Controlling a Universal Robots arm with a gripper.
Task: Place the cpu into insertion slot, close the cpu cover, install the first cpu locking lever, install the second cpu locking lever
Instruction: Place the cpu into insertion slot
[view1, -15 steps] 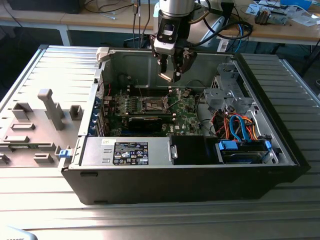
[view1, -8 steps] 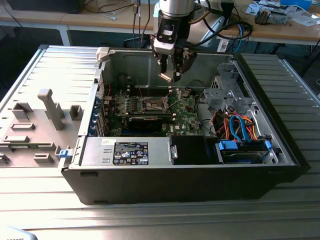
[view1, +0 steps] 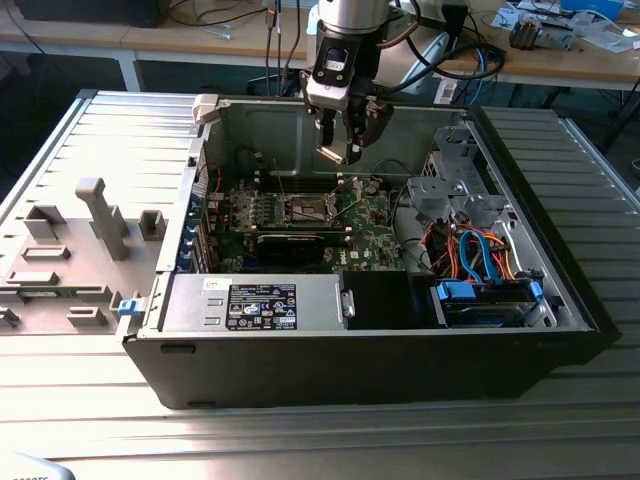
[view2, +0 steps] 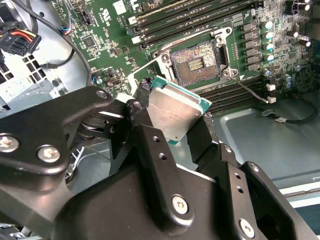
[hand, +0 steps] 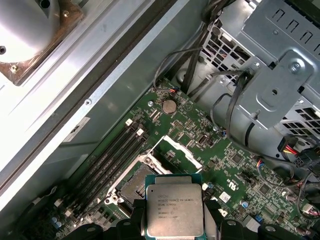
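step one: black pincer (view1: 345, 145) pinching silvery square cpu (hand: 174, 210) above dark metal-rimmed insertion slot (view2: 197, 61). seating likely needs square alignment.

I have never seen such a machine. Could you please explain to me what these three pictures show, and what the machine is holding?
This is one robot arm working inside an open computer case that lies on a ribbed metal table. The exterior view comes from a camera standing apart; the two wrist views come from cameras riding on the arm, near its tool. The tool is shut on the cpu, a flat square chip with a metal top. It hangs above the green motherboard, near the square socket, which is uncovered and empty. Grey blocks stand at the exterior view's left.
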